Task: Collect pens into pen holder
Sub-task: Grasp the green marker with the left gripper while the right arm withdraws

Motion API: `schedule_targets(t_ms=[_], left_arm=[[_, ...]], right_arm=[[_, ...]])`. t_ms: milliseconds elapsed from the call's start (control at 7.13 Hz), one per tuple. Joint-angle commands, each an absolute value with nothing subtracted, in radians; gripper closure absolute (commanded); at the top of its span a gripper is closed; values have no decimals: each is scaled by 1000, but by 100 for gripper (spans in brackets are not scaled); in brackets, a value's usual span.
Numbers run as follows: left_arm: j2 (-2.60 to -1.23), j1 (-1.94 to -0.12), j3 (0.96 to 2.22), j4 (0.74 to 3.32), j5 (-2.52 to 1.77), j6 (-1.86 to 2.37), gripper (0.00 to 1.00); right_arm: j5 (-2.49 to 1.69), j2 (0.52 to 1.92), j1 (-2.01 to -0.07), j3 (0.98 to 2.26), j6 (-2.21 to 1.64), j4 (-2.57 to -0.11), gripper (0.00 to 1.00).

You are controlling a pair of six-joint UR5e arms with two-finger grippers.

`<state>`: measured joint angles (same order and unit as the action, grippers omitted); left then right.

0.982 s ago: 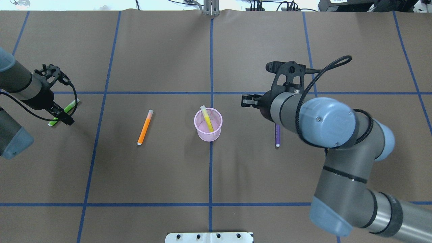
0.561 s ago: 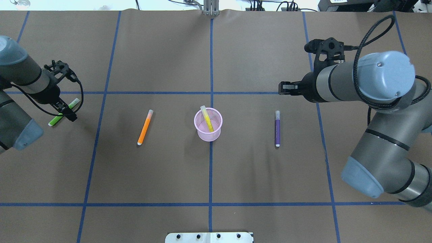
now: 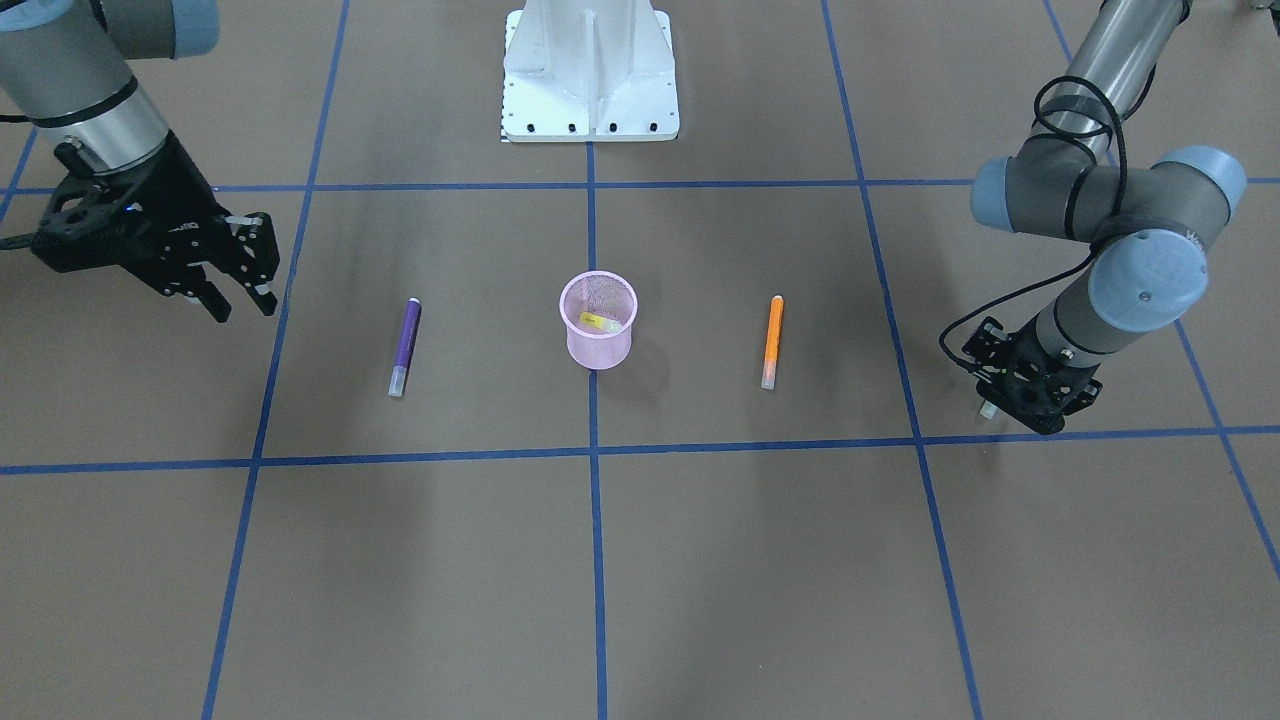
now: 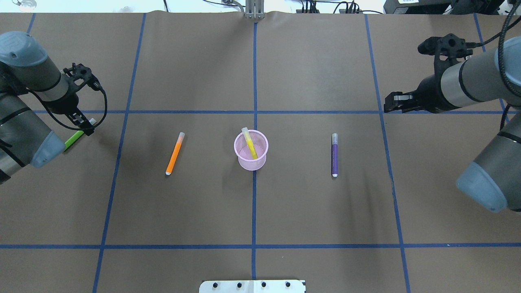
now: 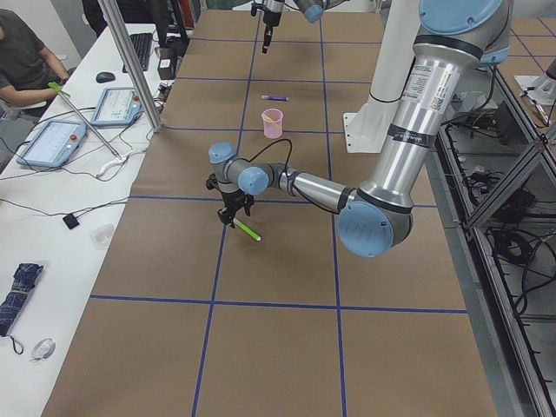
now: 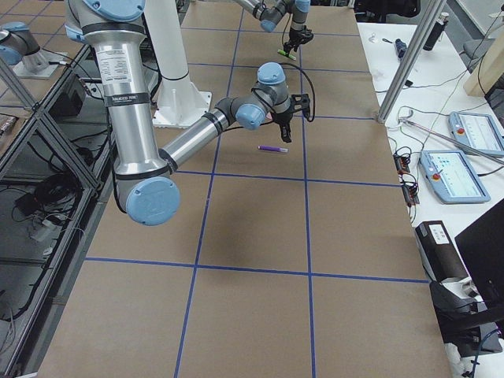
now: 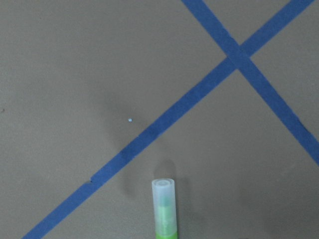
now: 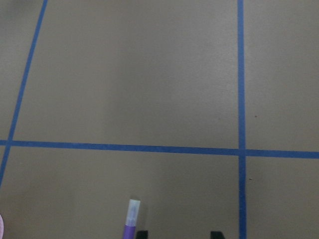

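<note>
One pen holder [image 4: 261, 160] mid-frame; yellow pen [image 4: 249, 145] inside, orange pen [image 4: 175, 154] left, purple pen [image 4: 334, 155] right, green pen [image 4: 72, 139] under open left gripper [image 4: 85, 127] far left, so four counted; right gripper [image 4: 387, 104] gapes, upper right.

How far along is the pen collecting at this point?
Done: the yellow pen leans inside the pen holder. In hand: nothing; the left gripper is open over the green pen, away from the holder. Left: the orange pen, purple pen and green pen lie on the table; the right gripper is open and empty.
</note>
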<state>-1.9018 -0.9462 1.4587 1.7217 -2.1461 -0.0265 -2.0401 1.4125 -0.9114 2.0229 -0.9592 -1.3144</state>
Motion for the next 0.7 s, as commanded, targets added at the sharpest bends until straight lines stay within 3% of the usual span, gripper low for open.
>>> schedule_targets(t_ms=[0, 140, 561], left_arm=[[-1904, -945, 1444, 1721, -2146, -28, 35], [-1904, -945, 1442, 1721, -2146, -28, 35], [-1904, -939, 1436, 1721, -2146, -23, 36]], right_arm=[[-2165, 1443, -1010, 2002, -913, -1318, 22], [-2278, 1445, -1075, 1956, -872, -1315, 1], [-2299, 1457, -1109, 1934, -816, -1315, 1]])
